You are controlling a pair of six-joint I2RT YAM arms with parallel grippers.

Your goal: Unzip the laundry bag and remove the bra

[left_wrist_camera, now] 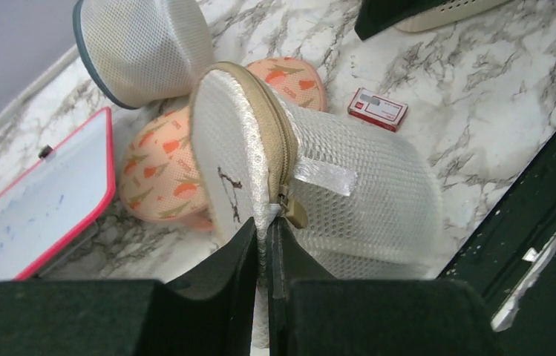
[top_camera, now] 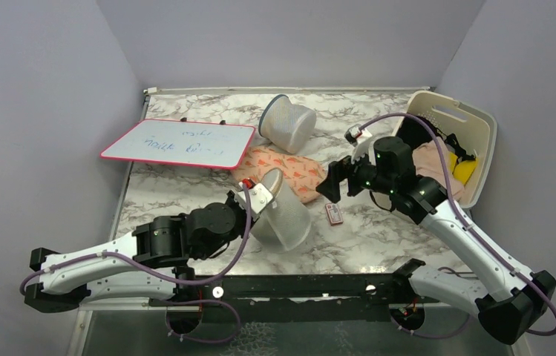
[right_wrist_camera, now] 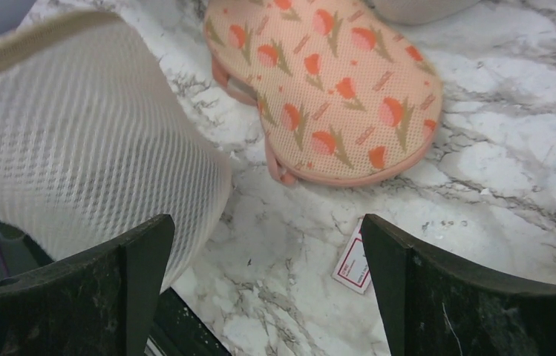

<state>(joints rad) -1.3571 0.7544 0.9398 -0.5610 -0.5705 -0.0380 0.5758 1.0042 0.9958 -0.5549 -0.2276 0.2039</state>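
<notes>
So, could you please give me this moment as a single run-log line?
left tool shut on laundry bag edge beside zip pull | right tool open, empty, over table | zip looks closed

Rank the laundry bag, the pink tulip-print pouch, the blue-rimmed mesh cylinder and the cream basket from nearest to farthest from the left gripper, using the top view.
1. laundry bag: pinched in the left gripper.
2. pink tulip-print pouch: just behind the bag.
3. blue-rimmed mesh cylinder: farther back, centre.
4. cream basket: far right.

Laundry bag [top_camera: 283, 216] front-centre; pouch [top_camera: 293, 174] just behind it; basket [top_camera: 485, 126] far rt.
</notes>
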